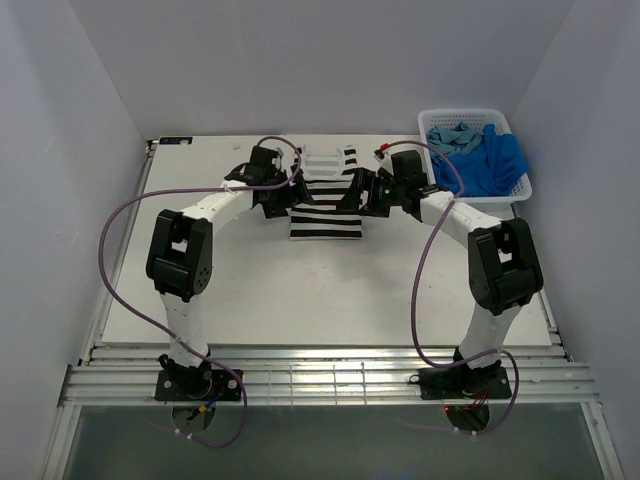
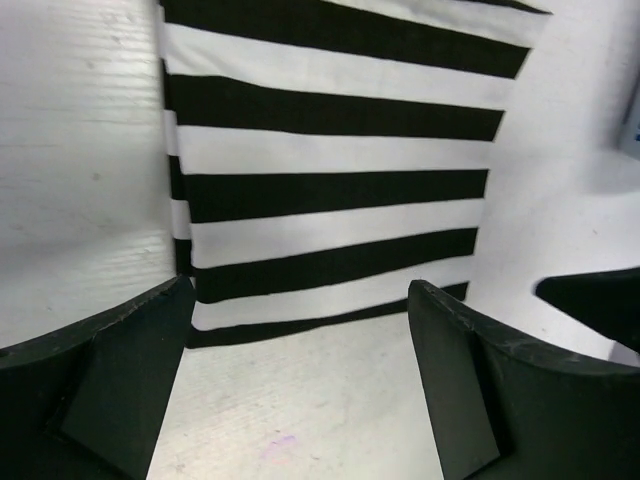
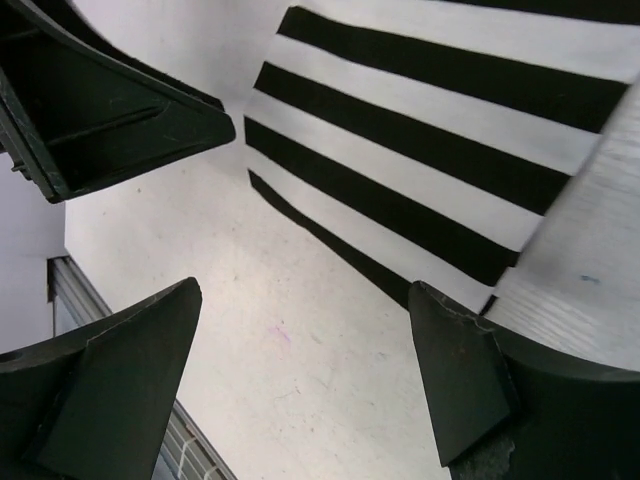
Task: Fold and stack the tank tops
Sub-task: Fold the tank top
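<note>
The black-and-white striped tank top (image 1: pixel 325 205) lies flat on the white table, folded into a rectangle with its straps toward the back. My left gripper (image 1: pixel 283 203) hovers at its left edge and my right gripper (image 1: pixel 370 195) at its right edge. Both are open and hold nothing. In the left wrist view the striped top (image 2: pixel 330 190) lies just beyond the spread fingers (image 2: pixel 130 370), with bare table between them. In the right wrist view the striped top (image 3: pixel 430 170) also lies past the open fingers (image 3: pixel 460 370). The royal blue top (image 1: pixel 503 160) and the teal top (image 1: pixel 452 138) sit in the basket.
The white lattice basket (image 1: pixel 465 113) stands at the back right corner of the table (image 1: pixel 300 290). White walls close in the back and both sides. Metal rails (image 1: pixel 330 380) run along the near edge by the arm bases. The left gripper (image 3: pixel 100 110) shows in the right wrist view.
</note>
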`<action>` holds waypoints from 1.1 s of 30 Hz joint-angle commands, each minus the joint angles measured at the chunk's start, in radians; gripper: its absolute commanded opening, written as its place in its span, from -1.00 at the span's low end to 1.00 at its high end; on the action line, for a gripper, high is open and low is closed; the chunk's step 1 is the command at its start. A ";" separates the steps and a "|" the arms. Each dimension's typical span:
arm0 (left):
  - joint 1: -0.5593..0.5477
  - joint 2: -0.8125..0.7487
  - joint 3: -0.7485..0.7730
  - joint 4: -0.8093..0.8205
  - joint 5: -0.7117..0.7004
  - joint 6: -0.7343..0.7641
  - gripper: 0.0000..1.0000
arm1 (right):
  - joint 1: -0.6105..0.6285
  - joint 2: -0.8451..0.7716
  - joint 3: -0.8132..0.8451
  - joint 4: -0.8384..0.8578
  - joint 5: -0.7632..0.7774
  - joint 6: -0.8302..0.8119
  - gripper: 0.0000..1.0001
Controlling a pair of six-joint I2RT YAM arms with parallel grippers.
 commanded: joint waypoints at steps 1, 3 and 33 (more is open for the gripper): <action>-0.009 -0.060 -0.035 0.094 0.102 -0.041 0.96 | 0.034 -0.012 -0.039 0.113 -0.091 0.014 0.80; -0.009 -0.049 -0.045 0.095 0.121 -0.048 0.96 | 0.040 -0.004 -0.052 0.148 -0.100 0.026 0.80; -0.010 -0.198 -0.394 0.043 0.073 -0.056 0.96 | 0.047 -0.102 -0.362 0.182 -0.038 -0.015 0.80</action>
